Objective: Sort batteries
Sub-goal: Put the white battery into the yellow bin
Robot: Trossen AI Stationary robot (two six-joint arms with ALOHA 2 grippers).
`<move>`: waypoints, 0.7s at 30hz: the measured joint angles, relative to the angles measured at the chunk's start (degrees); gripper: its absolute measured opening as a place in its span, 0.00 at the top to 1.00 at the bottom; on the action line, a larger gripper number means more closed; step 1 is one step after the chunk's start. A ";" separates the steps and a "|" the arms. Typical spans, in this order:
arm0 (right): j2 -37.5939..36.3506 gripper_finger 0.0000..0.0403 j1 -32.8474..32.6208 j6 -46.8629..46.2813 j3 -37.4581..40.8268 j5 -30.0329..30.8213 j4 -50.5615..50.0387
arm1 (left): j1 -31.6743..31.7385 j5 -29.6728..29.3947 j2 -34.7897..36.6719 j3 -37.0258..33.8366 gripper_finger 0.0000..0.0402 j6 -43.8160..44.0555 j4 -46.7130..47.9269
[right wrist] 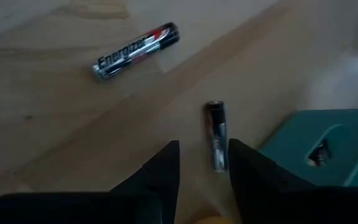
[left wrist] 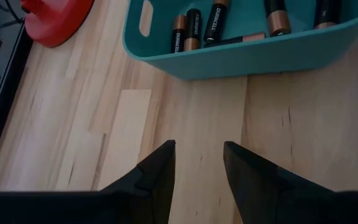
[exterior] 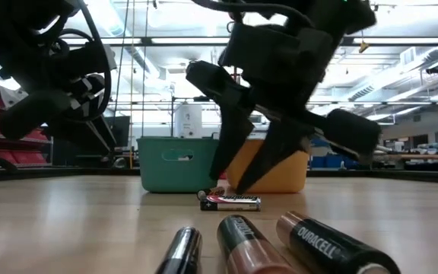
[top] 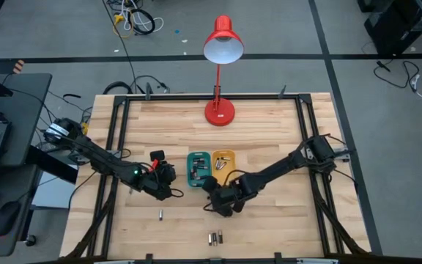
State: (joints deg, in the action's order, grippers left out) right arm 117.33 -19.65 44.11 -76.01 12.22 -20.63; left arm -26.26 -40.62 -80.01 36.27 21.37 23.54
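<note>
Batteries [left wrist: 194,28] lie side by side in the teal tray [left wrist: 241,59], copper-topped black cells most with their ends toward the tray's long walls. Just beside it, on the side away from the left arm, sits the yellow tray [top: 223,166], also holding a few cells, too small to count.

Loose cells lie on the table [top: 269,227] near the teal tray: a silver, red and black Energizer [right wrist: 137,51] and a smaller dark one [right wrist: 215,135], both flat on the wood. The dark one lies just ahead of the right gripper [right wrist: 202,163], whose jaws stand narrowly apart with nothing between them; its tip hangs close to the teal tray's corner. One more small cell [top: 160,215] lies alone, farther from the tray toward the front edge, and three larger ones [top: 215,238] lie together at that edge, one marked Duracell.

The left gripper [left wrist: 197,163] points at the teal tray's long wall from the bare wood, jaws partly open and empty.

The table is pale planked wood in a black frame. A red lamp [top: 220,111] stands behind the trays. Beyond is grey floor with cables, and a hall with ceiling lights.
</note>
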 joint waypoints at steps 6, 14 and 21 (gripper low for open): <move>1.70 0.69 1.05 3.50 -5.33 -1.24 -2.94 | 0.00 0.00 -0.02 0.00 0.62 0.29 0.01; 3.69 0.69 2.32 3.96 -7.39 -4.84 -7.48 | -0.07 0.02 -0.02 -0.69 0.62 3.25 -0.20; 5.14 0.70 3.12 4.43 -8.26 -6.92 -7.32 | 0.79 0.09 -0.07 -4.75 0.62 3.41 -6.19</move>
State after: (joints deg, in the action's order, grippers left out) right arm 122.48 -16.53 48.55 -84.27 5.30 -27.95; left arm -25.47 -40.53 -80.07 31.52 24.77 17.35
